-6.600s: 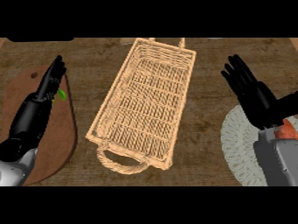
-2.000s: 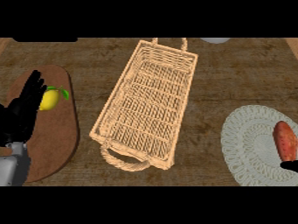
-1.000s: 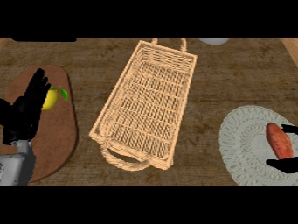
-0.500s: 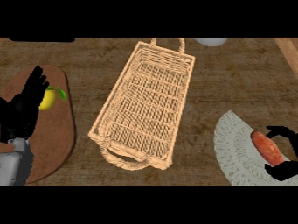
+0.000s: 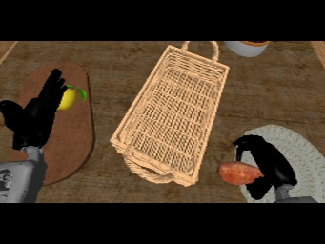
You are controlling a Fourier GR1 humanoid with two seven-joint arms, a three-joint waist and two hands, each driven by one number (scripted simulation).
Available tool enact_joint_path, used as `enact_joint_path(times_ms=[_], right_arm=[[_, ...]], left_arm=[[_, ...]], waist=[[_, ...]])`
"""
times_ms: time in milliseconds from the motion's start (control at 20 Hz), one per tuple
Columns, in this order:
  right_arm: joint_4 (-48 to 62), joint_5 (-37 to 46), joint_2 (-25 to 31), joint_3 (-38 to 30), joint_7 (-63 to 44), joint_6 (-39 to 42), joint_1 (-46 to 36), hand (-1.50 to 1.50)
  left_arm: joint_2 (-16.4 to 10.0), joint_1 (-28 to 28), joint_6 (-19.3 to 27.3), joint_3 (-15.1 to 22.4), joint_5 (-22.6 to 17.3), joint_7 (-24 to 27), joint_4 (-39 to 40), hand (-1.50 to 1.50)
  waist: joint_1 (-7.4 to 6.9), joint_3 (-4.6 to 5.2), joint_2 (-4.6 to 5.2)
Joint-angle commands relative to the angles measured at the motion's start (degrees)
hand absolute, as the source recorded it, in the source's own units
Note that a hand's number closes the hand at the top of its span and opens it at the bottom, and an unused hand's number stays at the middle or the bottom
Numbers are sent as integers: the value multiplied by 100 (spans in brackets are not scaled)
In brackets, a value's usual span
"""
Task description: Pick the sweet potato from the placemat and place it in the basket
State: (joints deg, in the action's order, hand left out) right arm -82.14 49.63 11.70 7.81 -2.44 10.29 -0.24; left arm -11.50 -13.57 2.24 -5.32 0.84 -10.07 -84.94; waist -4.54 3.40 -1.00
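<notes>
Right hand (image 5: 269, 163) is right of the basket's (image 5: 175, 112) near end, with fingers and thumb curled round the sweet potato (image 5: 235, 174). The sweet potato sits at the left edge of the pale woven placemat (image 5: 309, 152), just beside the basket's near right corner and outside it. Whether it touches the placemat cannot be told.

Left hand (image 5: 33, 121) is well left of the basket, open with fingers straight, over a brown oval mat (image 5: 77, 143). A lemon (image 5: 67, 98) lies beside its fingertips. A white cup (image 5: 248, 47) stands past the basket's far right corner.
</notes>
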Motion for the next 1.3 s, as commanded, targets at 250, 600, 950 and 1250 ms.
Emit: enact_joint_path(times_ms=[250, 600, 950, 1250], right_arm=[[-678, -1346, -1146, 2270, -204, -1499, 250, 150], [-1446, -1527, -1165, 4173, -939, -3761, 222, 150], [-1830, -455, -1169, 5336, -2798, -5107, -267, 150], [-1930, -360, -1156, 5177, -3651, -5882, -1046, 150]], left_arm=[[41, -70, 53, -4, 27, 7, 121, 0], [2, -8, 90, -36, 75, -10, 168, 0], [-27, 96, 185, -83, 140, -2, 96, 0], [0, 52, 218, -132, 125, 58, 218, 0]], waist=[[-28, -406, 82], [154, -348, 20], [327, -311, 3], [320, -313, 65]])
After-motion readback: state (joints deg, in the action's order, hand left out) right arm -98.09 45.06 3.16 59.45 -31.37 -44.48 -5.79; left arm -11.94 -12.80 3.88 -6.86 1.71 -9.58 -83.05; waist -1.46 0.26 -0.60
